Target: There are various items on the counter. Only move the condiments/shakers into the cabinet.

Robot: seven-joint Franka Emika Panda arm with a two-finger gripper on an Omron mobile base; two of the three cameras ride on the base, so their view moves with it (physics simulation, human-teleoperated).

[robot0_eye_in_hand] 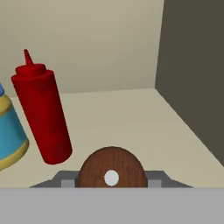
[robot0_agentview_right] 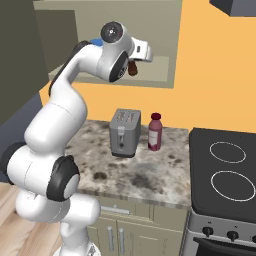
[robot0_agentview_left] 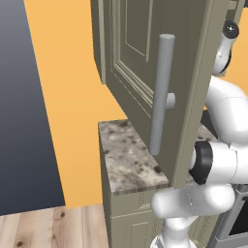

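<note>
Looking along the hand, the finger tips are mostly hidden behind the shaker point(robot0_eye_in_hand: 112, 169), so only grey stubs show at either side of it. The gripper point(robot0_eye_in_hand: 112, 183) is closed narrow on that shaker, holding it by its sides. From this end-on angle the shaker is a round reddish-brown wooden disc with a small pale spot at its centre; its waist and body are out of sight. In the right base view it hangs as a small dark brown lump under the hand, up inside the open cabinet point(robot0_agentview_right: 165, 30), above the shelf floor.

Red squeeze bottle point(robot0_eye_in_hand: 41, 114) stands on the shelf, left of the shaker. Beside it a blue-and-yellow container point(robot0_eye_in_hand: 8, 131), cut off by the frame edge.

Cabinet door and bar handle point(robot0_agentview_left: 161, 94) block most of the left base view. Counter point(robot0_agentview_right: 150, 175) carries a toaster point(robot0_agentview_right: 124, 133) and a dark red bottle point(robot0_agentview_right: 155, 132), close together.
</note>
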